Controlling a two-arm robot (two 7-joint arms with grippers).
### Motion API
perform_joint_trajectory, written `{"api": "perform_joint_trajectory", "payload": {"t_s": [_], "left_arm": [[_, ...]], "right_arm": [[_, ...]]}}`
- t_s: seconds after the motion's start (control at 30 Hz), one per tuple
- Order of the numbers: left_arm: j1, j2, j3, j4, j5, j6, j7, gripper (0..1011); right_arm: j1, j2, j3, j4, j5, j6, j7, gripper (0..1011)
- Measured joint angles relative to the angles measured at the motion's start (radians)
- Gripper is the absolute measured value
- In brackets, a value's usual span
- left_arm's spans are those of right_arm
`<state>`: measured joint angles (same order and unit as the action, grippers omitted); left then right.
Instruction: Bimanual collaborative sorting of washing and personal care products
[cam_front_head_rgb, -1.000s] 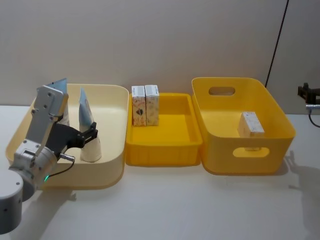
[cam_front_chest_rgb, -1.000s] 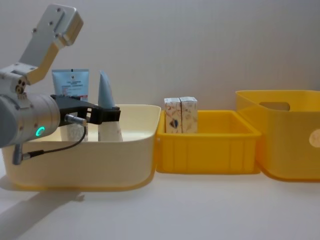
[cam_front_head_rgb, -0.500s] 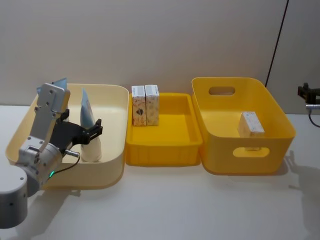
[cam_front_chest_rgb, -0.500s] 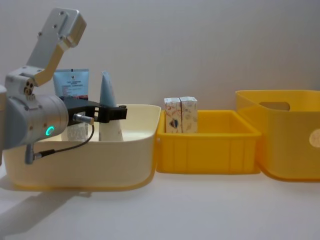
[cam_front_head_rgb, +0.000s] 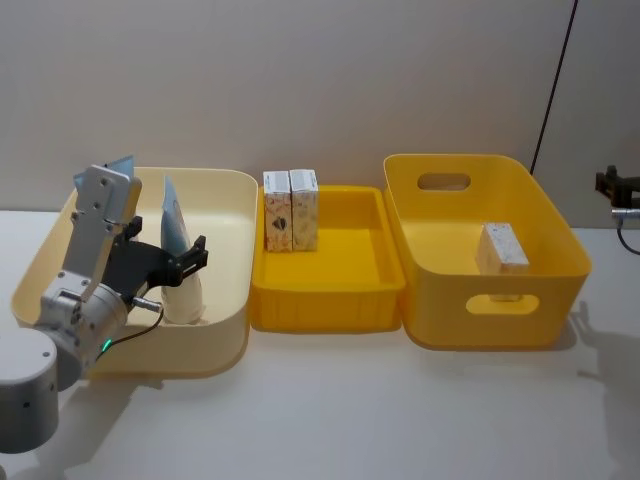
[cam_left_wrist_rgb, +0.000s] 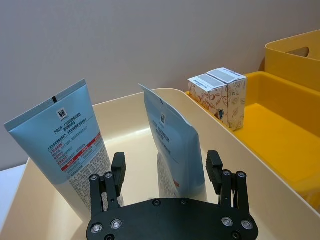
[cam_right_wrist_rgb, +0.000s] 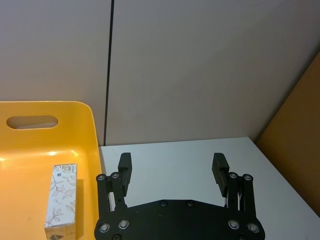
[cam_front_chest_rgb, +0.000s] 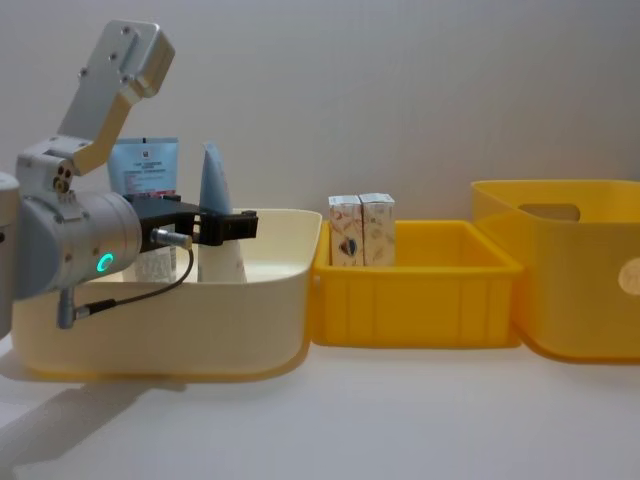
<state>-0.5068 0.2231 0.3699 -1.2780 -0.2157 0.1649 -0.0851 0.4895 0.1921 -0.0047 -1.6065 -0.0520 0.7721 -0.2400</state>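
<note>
- Inside cream bin (cam_left_wrist_rgb: 30, 200), your left gripper (cam_left_wrist_rgb: 166, 162) is spread wide, flanking the upright pale blue tube (cam_left_wrist_rgb: 172, 145).
- Close off-centre and you'll tip it onto the red-banded tube (cam_left_wrist_rgb: 70, 140).
- Right gripper (cam_right_wrist_rgb: 172, 165) parked far right, released.

— We see soft, even, fairly bright light across the table (cam_front_head_rgb: 400, 420); nothing looks dim to us.
— Agreed. We find faint shadows beside the handled yellow bin (cam_front_head_rgb: 440, 310) and under the cream bin (cam_front_chest_rgb: 160, 320).
— We note mild sheen on the yellow tray (cam_left_wrist_rgb: 270, 120), no harsh glare.
— And a green lamp (cam_front_chest_rgb: 104, 263) glowing on the left arm (cam_front_chest_rgb: 60, 235).
</note>
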Motion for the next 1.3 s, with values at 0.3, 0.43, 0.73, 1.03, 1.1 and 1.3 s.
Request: {"api": "perform_joint_trajectory", "payload": {"t_s": [0.3,0.43,0.73,1.03,1.1,1.3], "left_arm": [[-0.003,-0.003,-0.001,0.007,0.0,-0.004,-0.003,1003],[-0.003,-0.004,-0.003,0.008,0.001,-0.004,-0.004,1003],[-0.007,-0.006,-0.004,0.016,0.006,-0.003,-0.008,1003],[-0.011,-0.006,-0.005,0.024,0.012,0.0,-0.012,1003],[-0.011,-0.006,-0.006,0.024,0.012,0.001,-0.012,1003],[-0.013,-0.006,-0.006,0.027,0.014,0.002,-0.013,970]], "right_arm": [[0.0,0.0,0.0,0.0,0.0,0.0,0.0,1001],[0.0,0.0,0.0,0.0,0.0,0.0,0.0,1001],[0.0,0.0,0.0,0.0,0.0,0.0,0.0,1001],[0.0,0.0,0.0,0.0,0.0,0.0,0.0,1001],[0.0,0.0,0.0,0.0,0.0,0.0,0.0,1001],[0.0,0.0,0.0,0.0,0.0,0.0,0.0,1001]]}}
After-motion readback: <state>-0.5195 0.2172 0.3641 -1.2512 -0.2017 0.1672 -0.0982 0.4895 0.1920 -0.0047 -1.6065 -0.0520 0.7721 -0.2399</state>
